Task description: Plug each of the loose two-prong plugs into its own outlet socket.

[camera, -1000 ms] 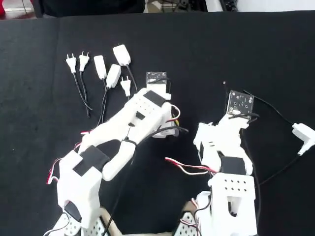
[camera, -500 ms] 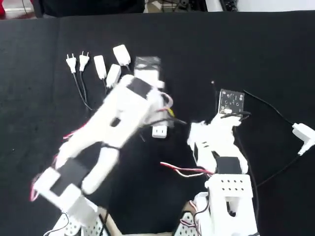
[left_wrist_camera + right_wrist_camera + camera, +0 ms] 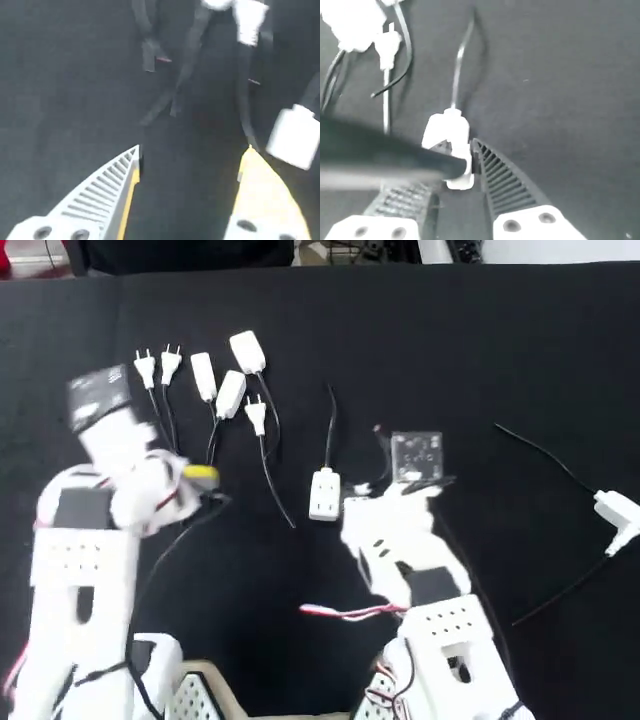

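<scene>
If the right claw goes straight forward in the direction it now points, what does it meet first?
Most likely the white outlet socket, which lies right in front of the right claw; how near is hard to judge.

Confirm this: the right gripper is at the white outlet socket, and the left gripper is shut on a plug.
Not quite. The left wrist view shows the left gripper open, nothing between its fingers. The right gripper is at the white outlet socket.
</scene>
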`<control>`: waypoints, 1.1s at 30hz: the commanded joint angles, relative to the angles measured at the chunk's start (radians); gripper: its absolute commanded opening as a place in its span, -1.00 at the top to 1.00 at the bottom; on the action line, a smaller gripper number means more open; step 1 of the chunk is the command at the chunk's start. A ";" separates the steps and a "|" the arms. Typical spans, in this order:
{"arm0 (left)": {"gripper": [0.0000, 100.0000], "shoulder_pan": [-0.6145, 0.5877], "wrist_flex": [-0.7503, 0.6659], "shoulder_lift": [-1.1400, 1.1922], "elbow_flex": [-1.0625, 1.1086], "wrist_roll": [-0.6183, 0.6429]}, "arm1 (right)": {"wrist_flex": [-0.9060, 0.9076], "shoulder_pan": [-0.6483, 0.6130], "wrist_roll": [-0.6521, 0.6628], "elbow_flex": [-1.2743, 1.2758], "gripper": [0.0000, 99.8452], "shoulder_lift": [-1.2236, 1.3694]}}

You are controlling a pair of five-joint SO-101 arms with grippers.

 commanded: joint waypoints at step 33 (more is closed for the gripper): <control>0.39 -0.274 -0.247 -0.192 0.499 -0.109 | -0.104 -0.138 0.595 -0.116 0.98 0.111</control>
